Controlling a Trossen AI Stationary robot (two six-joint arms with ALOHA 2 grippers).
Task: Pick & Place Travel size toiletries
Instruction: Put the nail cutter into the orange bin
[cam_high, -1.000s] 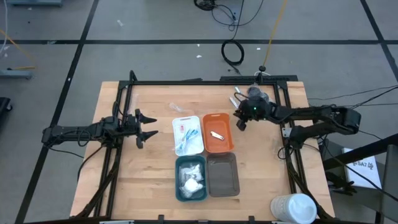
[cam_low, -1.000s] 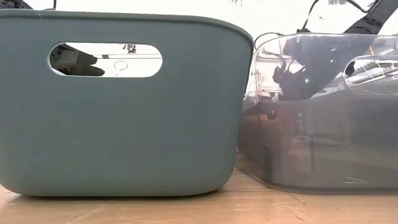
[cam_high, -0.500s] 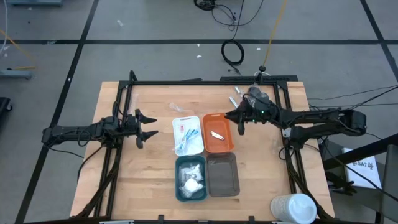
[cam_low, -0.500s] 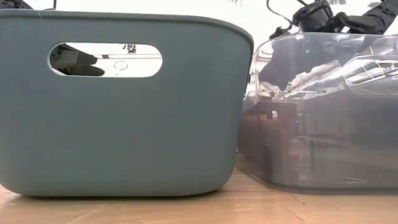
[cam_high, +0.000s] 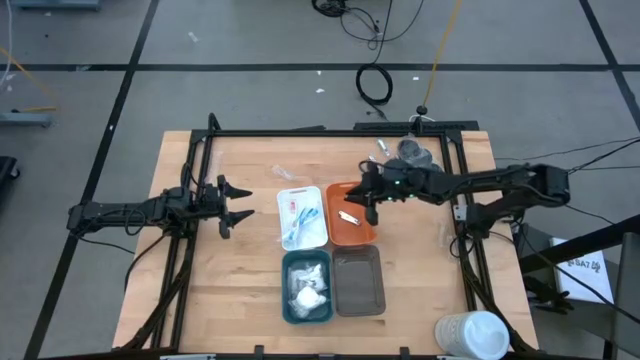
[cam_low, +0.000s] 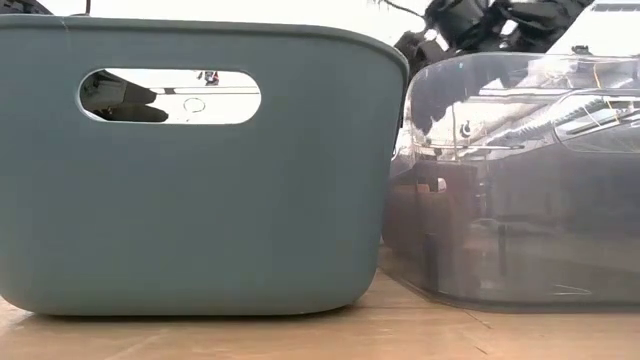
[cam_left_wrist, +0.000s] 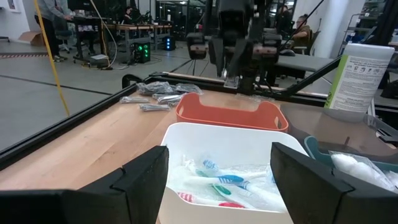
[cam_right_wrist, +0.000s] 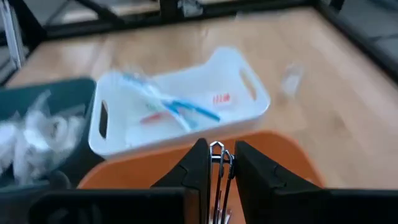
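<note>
Silver metallic piece, pinched in the right gripper above the orange tray.
Fingers clenched on the piece; best released low and centred over the tray, beside the silver piece already inside. Left gripper waited with fingers spread near the white tray; more pieces lay on the table.

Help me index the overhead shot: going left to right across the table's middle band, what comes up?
Left end effector → white tray → orange tray with right end effector above it.
</note>
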